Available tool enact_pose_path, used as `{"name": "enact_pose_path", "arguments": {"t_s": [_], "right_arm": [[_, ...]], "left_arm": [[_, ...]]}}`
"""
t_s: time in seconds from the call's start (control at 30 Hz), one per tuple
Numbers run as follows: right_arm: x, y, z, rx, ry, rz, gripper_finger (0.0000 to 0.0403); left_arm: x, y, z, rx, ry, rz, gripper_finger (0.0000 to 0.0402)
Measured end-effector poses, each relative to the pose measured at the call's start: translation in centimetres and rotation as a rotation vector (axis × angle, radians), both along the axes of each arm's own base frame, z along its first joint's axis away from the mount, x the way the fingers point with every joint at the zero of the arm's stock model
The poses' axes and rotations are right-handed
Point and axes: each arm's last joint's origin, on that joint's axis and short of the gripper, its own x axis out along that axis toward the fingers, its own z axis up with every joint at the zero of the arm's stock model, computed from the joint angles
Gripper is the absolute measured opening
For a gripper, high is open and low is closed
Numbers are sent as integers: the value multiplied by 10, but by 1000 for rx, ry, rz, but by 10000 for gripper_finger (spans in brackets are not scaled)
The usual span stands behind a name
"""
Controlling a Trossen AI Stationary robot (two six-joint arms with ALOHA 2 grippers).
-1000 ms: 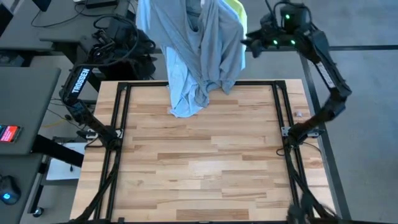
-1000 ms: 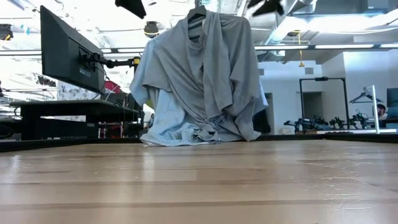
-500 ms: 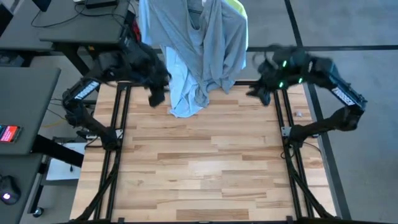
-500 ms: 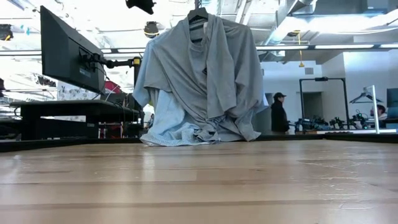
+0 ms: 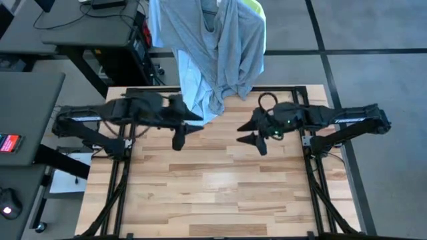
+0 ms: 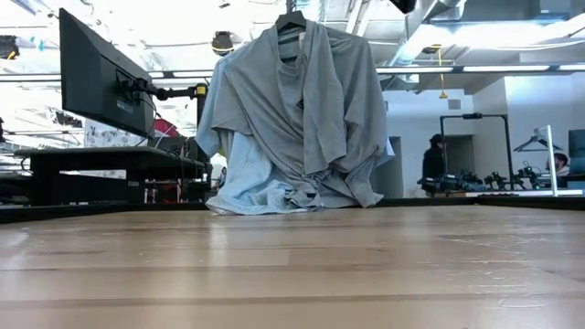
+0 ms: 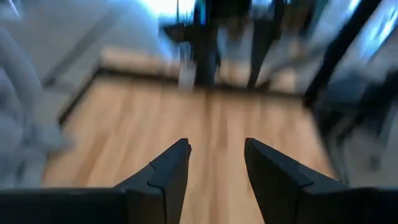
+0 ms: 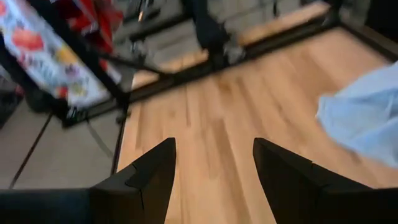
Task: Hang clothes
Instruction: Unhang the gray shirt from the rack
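Note:
The clothes hang together at the table's far edge. A grey T-shirt (image 5: 227,40) (image 6: 302,110) is on the outside and a pale blue shirt (image 5: 193,93) (image 6: 251,174) is under it. A strip of neon-yellow T-shirt (image 5: 253,7) shows behind them. They hang from a dark hanger (image 6: 291,18), and their lower ends lie bunched on the wood (image 6: 274,196). My left gripper (image 5: 185,129) (image 7: 216,149) is open above the table, left of centre. My right gripper (image 5: 251,133) (image 8: 214,146) is open right of centre. Both are empty and face each other.
Black frame rails (image 5: 127,153) run along the table's left and right sides and its far edge. A monitor on an arm (image 6: 101,78) and a grey desk (image 5: 27,113) stand to the left. A person (image 6: 432,164) walks far behind. Bare wood (image 5: 213,193) fills the near half.
Both arms have swung in from beside the hanging clothes, beyond the far edge. They have come down over the table, both toward the near edge and slightly toward the centre, and now point at each other. The clothes have not moved.

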Motion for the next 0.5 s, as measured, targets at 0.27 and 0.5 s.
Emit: {"name": "enact_pose_path", "arguments": {"t_s": [0.27, 0.5], "right_arm": [[5, -4, -2, 55, -2, -38, 202], [15, -4, -7, 52, 0, -37, 202]], "left_arm": [[-23, 3, -4, -168, -120, 159, 141], [-23, -1, -6, -128, -95, 134, 141]]}}
